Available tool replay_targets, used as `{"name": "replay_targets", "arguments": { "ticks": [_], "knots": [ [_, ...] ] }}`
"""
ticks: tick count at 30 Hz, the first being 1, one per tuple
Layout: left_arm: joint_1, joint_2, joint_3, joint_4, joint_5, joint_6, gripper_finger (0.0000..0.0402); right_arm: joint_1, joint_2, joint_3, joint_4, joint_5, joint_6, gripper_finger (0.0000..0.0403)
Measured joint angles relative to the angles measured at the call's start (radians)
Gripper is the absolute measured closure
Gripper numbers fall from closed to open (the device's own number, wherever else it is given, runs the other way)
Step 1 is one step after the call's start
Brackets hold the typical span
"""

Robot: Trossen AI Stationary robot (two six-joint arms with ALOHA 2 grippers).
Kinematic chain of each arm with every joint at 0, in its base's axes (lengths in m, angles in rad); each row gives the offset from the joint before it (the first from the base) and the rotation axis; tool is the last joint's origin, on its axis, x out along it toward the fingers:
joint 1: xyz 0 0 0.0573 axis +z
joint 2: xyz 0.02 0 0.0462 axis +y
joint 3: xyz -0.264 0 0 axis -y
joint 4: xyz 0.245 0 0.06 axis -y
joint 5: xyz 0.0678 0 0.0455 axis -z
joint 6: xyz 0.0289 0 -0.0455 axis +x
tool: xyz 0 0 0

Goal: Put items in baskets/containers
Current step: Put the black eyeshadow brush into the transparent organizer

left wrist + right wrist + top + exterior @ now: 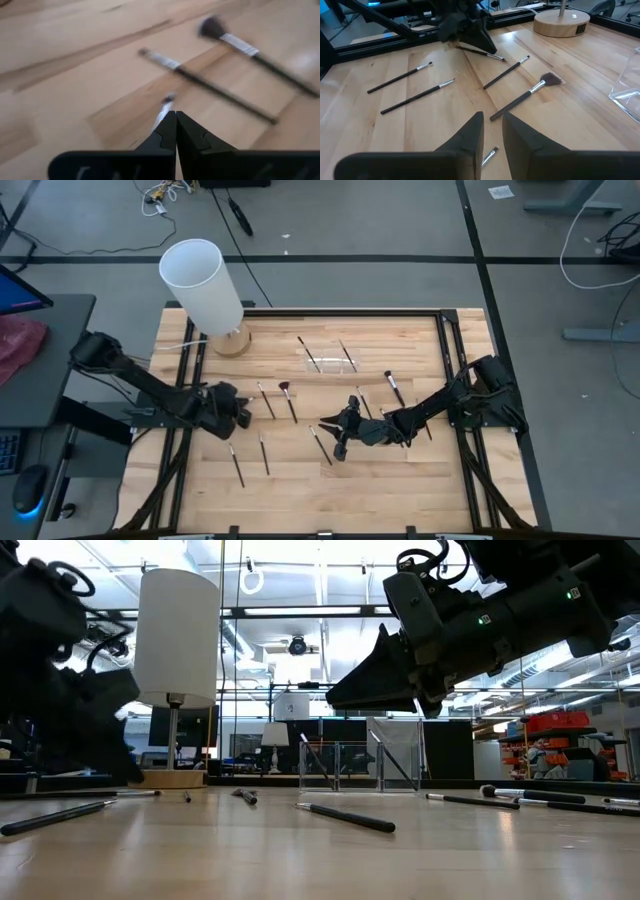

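Several thin dark-handled brushes lie flat on the wooden table, among them a fan-tipped one (288, 398) and one (320, 445) near my right gripper. The clear container (330, 360) stands at the far middle with two brushes leaning in it. My left gripper (245, 418) is at the table's left, shut above a brush (164, 107). My right gripper (340, 442) hovers mostly shut above the table's middle, well clear of the wood (400, 690). A brush's silver tip (490, 156) shows through the gap between its fingers. My left gripper has a brush beneath its two shut, empty fingers. The silver ferrule and bristle tip (167, 100) stick out just ahead of the fingertips (167, 130). The fingers come from the table's left, slanting down. They hide part of the handle, and the brush lies on the wood.
A tall white cylinder (205, 280) on a round wooden base (232, 340) stands at the far left corner. A black frame (440, 330) runs along the table's edges. Two more brushes (250, 458) lie near the front left; others (395, 387) lie right of the container.
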Motion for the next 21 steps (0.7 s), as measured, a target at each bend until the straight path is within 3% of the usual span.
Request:
{"name": "replay_targets", "arguments": {
  "ticks": [5, 10, 16, 21],
  "knots": [
    [0.001, -0.009, 0.001, 0.052, -0.010, 0.095, 0.0399, 0.000, 0.000, 0.000, 0.008, 0.000, 0.000, 0.0333],
    [0.001, -0.015, 0.001, 0.046, 0.062, 0.173, 0.0379, 0.000, 0.000, 0.000, 0.009, 0.000, 0.009, 0.0333],
    [0.001, -0.064, 0.001, 0.006, 0.165, 0.239, 0.0297, -0.004, 0.000, 0.000, 0.008, 0.000, 0.018, 0.0333],
    [-0.013, -0.124, 0.001, -0.112, 0.170, 0.236, 0.0224, -0.010, 0.000, 0.000, 0.008, 0.000, 0.019, 0.0333]
  ]
}}
